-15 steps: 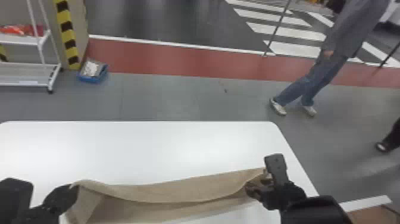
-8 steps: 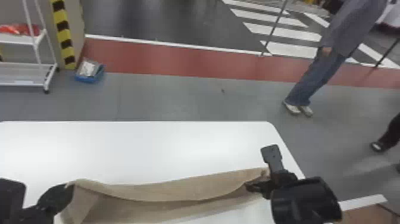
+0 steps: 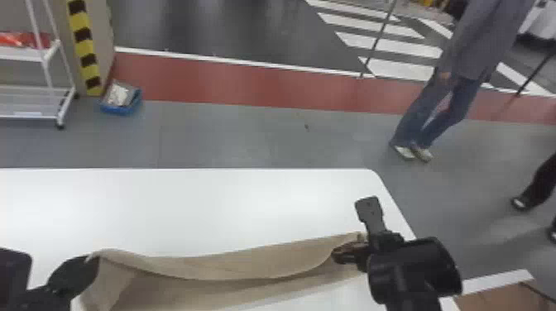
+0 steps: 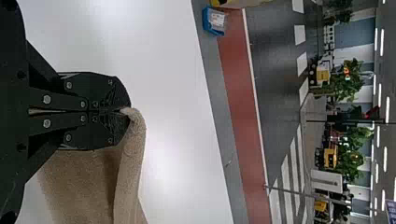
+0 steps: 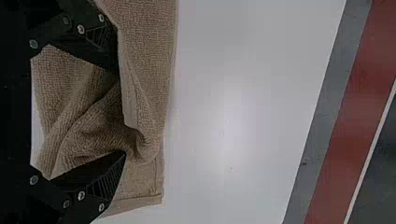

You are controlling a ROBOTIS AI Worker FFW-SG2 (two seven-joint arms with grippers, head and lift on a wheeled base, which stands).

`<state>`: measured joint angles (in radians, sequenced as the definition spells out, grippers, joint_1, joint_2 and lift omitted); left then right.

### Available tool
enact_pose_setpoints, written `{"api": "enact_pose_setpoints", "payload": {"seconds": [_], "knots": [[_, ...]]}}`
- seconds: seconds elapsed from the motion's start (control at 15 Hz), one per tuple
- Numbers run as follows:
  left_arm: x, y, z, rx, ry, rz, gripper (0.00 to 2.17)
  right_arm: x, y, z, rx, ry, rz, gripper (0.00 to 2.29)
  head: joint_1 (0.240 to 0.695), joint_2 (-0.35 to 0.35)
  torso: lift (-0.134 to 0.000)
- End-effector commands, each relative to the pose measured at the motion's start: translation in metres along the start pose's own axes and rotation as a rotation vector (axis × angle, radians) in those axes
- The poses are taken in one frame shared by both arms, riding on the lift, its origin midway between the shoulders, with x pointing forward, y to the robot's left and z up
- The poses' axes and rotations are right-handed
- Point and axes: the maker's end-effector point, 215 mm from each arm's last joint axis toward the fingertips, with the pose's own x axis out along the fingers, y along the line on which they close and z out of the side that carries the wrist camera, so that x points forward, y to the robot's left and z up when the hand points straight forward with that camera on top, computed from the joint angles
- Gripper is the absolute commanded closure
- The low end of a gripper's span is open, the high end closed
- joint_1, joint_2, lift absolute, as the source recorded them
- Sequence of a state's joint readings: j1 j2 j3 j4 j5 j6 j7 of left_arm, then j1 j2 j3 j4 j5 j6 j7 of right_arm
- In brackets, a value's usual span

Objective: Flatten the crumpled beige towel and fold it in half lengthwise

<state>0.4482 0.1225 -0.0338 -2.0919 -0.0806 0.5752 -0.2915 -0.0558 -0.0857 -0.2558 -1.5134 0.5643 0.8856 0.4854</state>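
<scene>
Left gripper (image 4: 126,110) clenched on the left end of the towel (image 3: 244,262), presumably to anchor it. Towel lies across the near part of the table (image 3: 186,206), right end rumpled. Right gripper (image 5: 120,112) parted astride those folds, likely for regrasping or release.

beige towel (image 3: 248,266), apparently slack, over table (image 3: 186,206)

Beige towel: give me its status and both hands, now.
Left hand shut on beige towel. Right hand open around bunched folds. Towel not flat; that bunching may hinder folding.
</scene>
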Motion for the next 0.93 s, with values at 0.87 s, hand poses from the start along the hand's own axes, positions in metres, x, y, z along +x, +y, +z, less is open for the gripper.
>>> {"api": "enact_pose_setpoints", "payload": {"seconds": [0.87], "knots": [[0.006, 0.007, -0.001, -0.010, -0.018, -0.004, 1.42, -0.016, 0.027, -0.003, 0.044, 0.077, 0.045, 0.30, 0.695, -0.254, 0.000]]}}
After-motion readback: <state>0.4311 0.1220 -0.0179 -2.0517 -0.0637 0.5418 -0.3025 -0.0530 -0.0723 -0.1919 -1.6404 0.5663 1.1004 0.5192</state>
